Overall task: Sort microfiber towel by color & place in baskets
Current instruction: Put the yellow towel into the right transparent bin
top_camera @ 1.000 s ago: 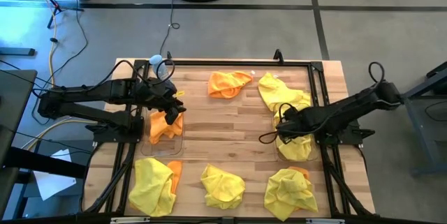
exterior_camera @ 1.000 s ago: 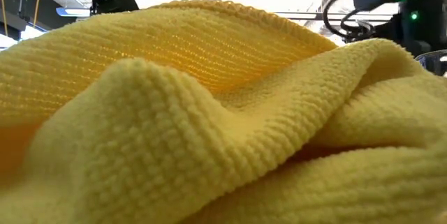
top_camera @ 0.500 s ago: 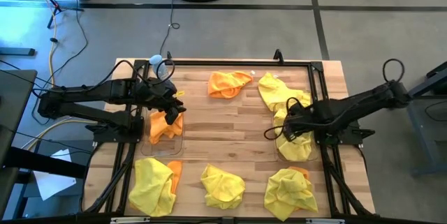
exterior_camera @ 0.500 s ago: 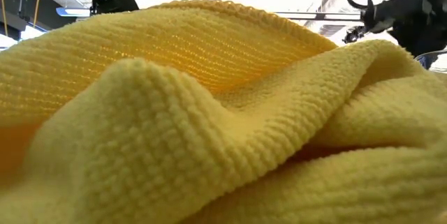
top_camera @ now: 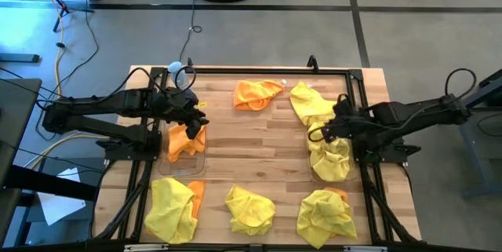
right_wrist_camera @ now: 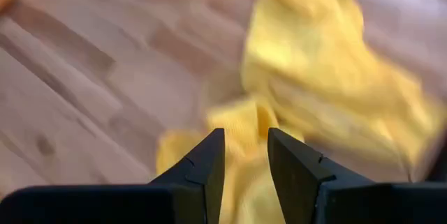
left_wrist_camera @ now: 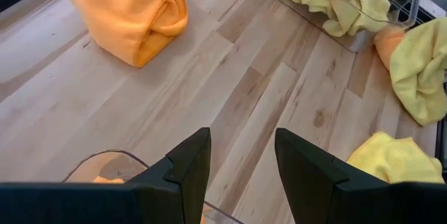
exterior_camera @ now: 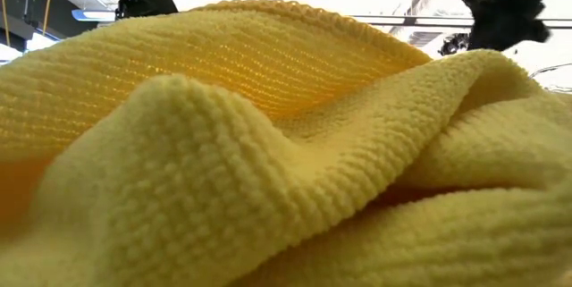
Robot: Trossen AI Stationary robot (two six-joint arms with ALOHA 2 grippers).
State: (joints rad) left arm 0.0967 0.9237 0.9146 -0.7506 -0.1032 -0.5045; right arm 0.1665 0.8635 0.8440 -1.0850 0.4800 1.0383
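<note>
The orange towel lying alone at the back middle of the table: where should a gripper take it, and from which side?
Probably from straight above, pinching a raised fold. The orange towel lies crumpled on the bare table, touching no other cloth, with a rolled ridge standing proud in the left wrist view. The left gripper, open over the orange-filled basket, looks nearer than the right gripper.

Right tool has withdrawn from over the right basket toward 1 o'clock, now above the basket's far end beside the yellow towel. Right arm lifted higher. Yellow towel in basket now lies only partly uncovered.
</note>
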